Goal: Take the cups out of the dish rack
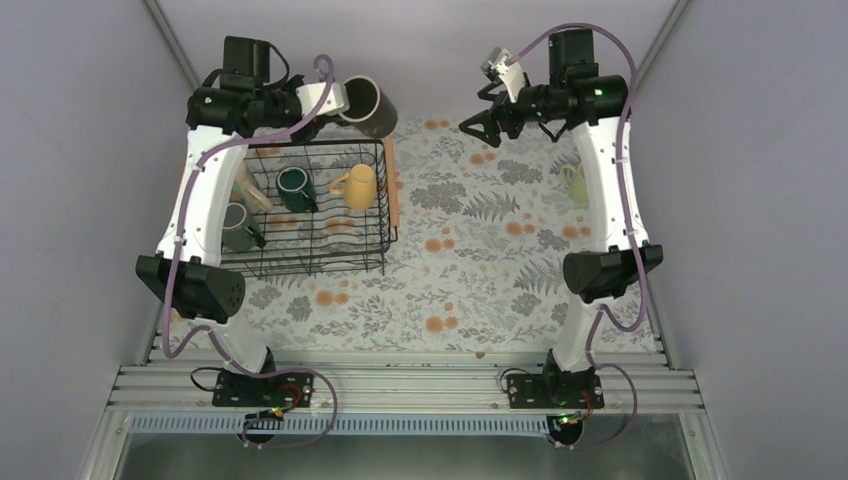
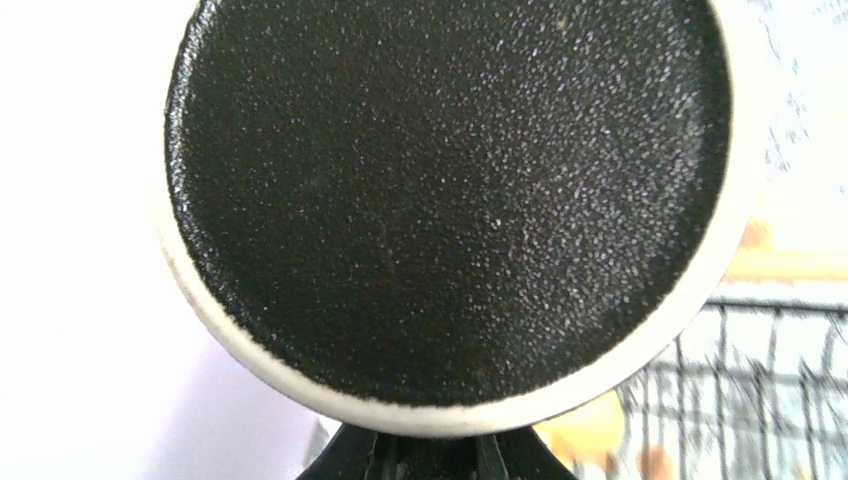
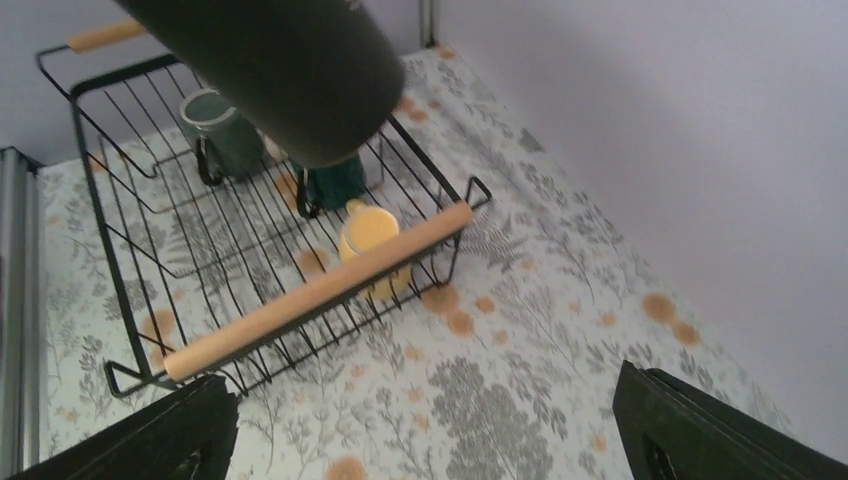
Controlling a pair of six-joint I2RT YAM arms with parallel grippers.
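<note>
Gripping the black cup [image 1: 368,108] tight in the left end effector [image 1: 340,100], high by the far corner of the dish rack [image 1: 310,272], with the right end effector [image 1: 480,110] spread wide and bare, yet risking a slip and a crash onto the rack if swung too fast.

No text or mark is legible on the black cup [image 1: 368,105], other cups [image 1: 358,186] or dish rack [image 1: 320,250].
</note>
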